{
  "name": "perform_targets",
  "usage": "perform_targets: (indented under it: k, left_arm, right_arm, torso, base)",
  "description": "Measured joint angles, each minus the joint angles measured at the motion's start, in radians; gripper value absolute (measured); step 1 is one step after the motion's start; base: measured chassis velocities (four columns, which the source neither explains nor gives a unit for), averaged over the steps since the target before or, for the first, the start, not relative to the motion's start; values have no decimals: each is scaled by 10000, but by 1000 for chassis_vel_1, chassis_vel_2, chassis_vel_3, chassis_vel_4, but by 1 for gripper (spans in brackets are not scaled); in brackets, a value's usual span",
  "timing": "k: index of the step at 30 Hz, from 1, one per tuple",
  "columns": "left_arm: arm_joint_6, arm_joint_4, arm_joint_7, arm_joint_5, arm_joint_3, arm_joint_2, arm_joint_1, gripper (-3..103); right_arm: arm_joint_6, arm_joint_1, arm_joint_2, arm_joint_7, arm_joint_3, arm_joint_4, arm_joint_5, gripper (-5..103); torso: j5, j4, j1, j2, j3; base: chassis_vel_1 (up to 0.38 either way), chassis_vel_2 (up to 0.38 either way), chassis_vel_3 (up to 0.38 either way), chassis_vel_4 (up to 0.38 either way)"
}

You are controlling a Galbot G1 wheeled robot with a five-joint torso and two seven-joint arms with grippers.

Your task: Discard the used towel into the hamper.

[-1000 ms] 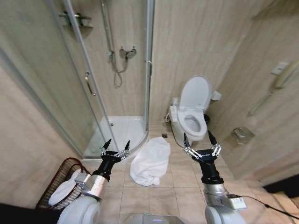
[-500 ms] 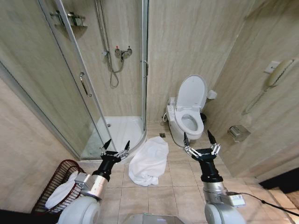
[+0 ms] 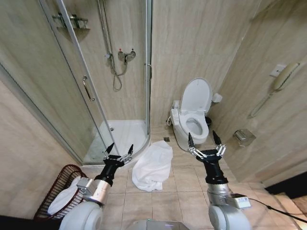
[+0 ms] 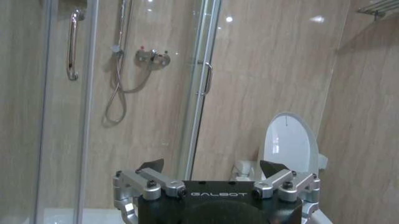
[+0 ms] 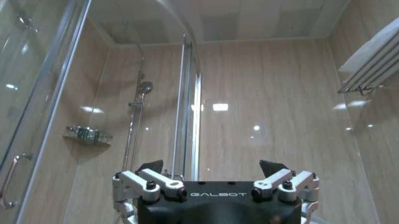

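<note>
Each arm runs from a rounded silver-grey shell through a black forearm to a hand, the left hand point(image 3: 118, 151) and right hand point(image 3: 206, 144) alike: black palm block lettered GALBOT in white, silver knuckles with dark screws, pointed black fingertips point(image 4: 150, 164)

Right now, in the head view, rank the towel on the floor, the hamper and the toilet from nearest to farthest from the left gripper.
Measured from the left gripper, open above the floor tiles:
1. The towel, crumpled on the floor just to its right.
2. The hamper, lower on its left by the wall, with white cloth inside.
3. The toilet, lid up, far across by the back wall.
</note>
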Motion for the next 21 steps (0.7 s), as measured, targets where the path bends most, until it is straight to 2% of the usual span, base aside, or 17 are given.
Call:
perform_targets:
  k: [6, 14, 21]
  left_arm:
    - [0, 0, 0, 0, 0, 0, 0, 100]
    - [0, 0, 0, -1, 0, 0, 0, 100]
    - [0, 0, 0, 0, 0, 0, 0, 100]
  right_arm:
    - [3, -4, 0, 5, -68, -35, -19, 100]
    - [3, -98, 0, -100, -44, 135, -5, 100]
    - [363, -245, 0, -366, 112, 206, 3, 100]
  torso:
    - [0, 0, 120, 244, 119]
    - [0, 1, 140, 279, 136]
    - [1, -1, 133, 265, 127]
  base:
    - [0, 0, 0, 0]
    - [13, 16, 23, 22]
    - [11, 9, 29, 34]
